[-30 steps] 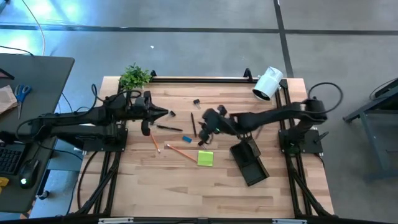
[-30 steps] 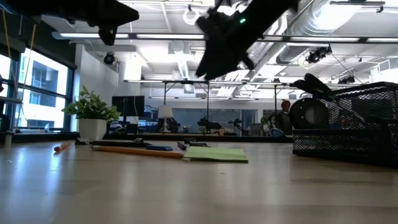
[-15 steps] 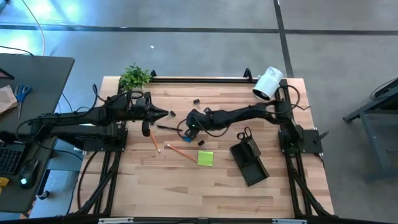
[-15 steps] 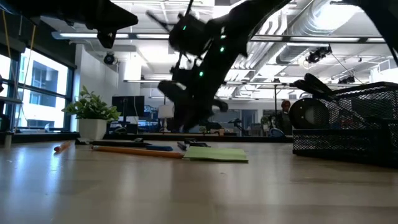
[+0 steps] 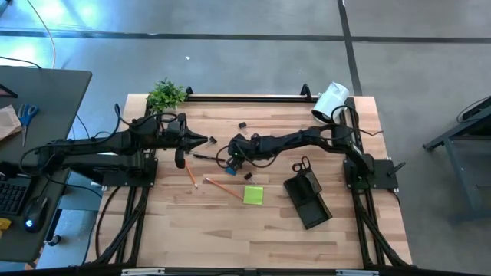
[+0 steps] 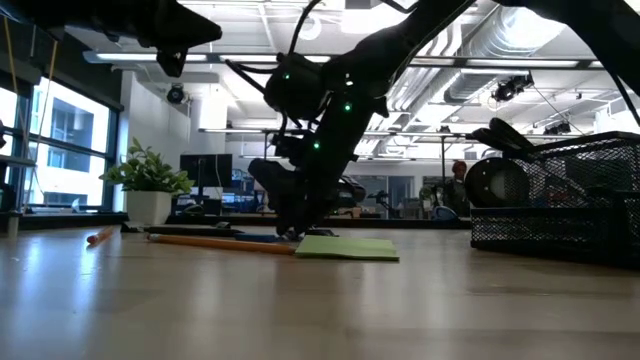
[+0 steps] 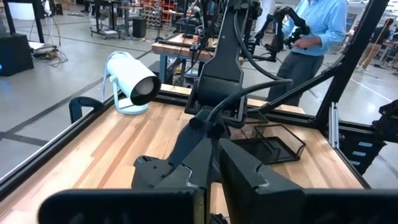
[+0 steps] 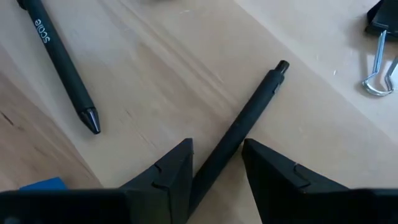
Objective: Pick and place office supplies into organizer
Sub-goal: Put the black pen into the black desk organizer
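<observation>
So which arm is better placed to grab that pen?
The right. Its gripper is down at the table with open fingers either side of the pen. The left gripper is shut and hovers farther off.

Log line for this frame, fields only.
phase: reach | right gripper: open, straddling dark pen on table | left gripper: shut, waiting above table | organizer: scissors inside

A wooden tabletop [image 5: 230, 230] is strewn centrally with pens [image 8: 62, 65], pencils [image 5: 224, 188], a green notepad [image 5: 253, 195] and an organizer [image 5: 308, 201].

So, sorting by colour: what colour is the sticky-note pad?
Lime green sticky-note pad, clearest in the high view.
</observation>
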